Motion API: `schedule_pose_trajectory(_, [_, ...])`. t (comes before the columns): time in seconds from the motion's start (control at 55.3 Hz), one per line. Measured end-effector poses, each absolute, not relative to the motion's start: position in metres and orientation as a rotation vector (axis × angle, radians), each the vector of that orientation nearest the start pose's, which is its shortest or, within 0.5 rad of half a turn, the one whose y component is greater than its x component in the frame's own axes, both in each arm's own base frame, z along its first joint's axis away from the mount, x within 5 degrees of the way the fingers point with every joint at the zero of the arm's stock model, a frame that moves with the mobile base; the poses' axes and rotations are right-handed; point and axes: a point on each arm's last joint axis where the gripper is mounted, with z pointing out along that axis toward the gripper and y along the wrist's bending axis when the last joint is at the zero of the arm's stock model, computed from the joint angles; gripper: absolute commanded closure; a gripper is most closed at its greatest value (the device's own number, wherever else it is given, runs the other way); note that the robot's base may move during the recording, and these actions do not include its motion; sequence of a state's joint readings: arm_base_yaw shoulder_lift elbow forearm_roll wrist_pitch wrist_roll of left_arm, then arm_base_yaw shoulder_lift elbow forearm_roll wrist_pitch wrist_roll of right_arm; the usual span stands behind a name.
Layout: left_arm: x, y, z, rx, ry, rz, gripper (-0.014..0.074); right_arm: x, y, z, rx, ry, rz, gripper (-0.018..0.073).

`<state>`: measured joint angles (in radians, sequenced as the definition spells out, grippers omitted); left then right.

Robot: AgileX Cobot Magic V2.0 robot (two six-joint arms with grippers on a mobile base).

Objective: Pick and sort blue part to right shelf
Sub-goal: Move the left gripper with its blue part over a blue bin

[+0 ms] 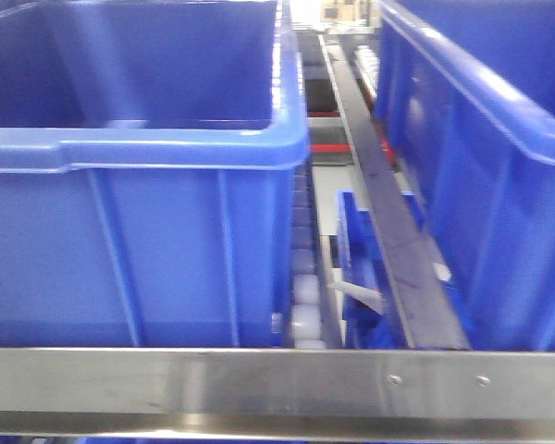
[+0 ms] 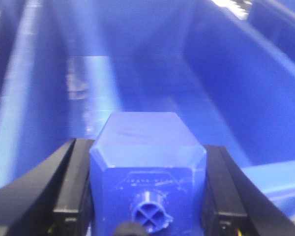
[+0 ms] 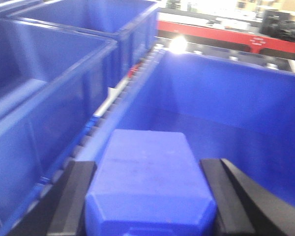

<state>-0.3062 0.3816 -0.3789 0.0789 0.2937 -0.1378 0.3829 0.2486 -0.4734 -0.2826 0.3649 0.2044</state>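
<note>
Two grippers, each clamped on a block: left gripper (image 2: 146, 150) grasps a blue part (image 2: 145, 162), right gripper (image 3: 148, 167) a second blue part (image 3: 150, 182), long axes pointing straight ahead from the jaws, over crates (image 3: 226, 98) of the right shelf (image 1: 259, 379).

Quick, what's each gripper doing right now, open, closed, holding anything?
Left gripper: closed on a blue part.
Right gripper: closed on a second blue part.
</note>
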Motion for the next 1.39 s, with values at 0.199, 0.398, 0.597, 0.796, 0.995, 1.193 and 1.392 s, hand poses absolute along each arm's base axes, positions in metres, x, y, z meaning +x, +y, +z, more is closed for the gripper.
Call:
schedule_pose_trajectory(0.199, [0.086, -0.025, 0.288, 0.201, 1.774, -0.245, 0.0346, 0.057, 0.013, 0.324, -0.279, 1.589, 0.169, 0.0374])
schedule_pose_trajectory(0.398, [0.086, -0.025, 0.288, 0.201, 1.774, -0.245, 0.0346, 0.057, 0.013, 0.324, -0.279, 1.589, 0.169, 0.0374])
schedule_pose_trajectory(0.597, [0.086, -0.025, 0.288, 0.201, 1.774, -0.245, 0.0346, 0.057, 0.013, 0.324, -0.279, 1.589, 0.169, 0.0374])
schedule_pose_trajectory(0.796, [0.086, -0.025, 0.289, 0.200, 1.764, -0.247, 0.0346, 0.057, 0.013, 0.324, -0.279, 1.589, 0.169, 0.0374])
schedule_pose_trajectory(0.995, [0.086, -0.025, 0.295, 0.201, 1.721, -0.251, 0.0346, 0.057, 0.013, 0.324, -0.279, 1.589, 0.169, 0.0374])
schedule_pose_trajectory(1.193, [0.104, -0.030, 0.331, 0.284, 1.727, -0.173, 0.0346, 0.057, 0.013, 0.324, -0.279, 1.589, 0.169, 0.0374])
schedule_pose_trajectory(1.392, [0.156, -0.046, 0.357, 0.348, 1.874, -0.120, 0.0346, 0.057, 0.013, 0.324, -0.279, 1.589, 0.169, 0.0374])
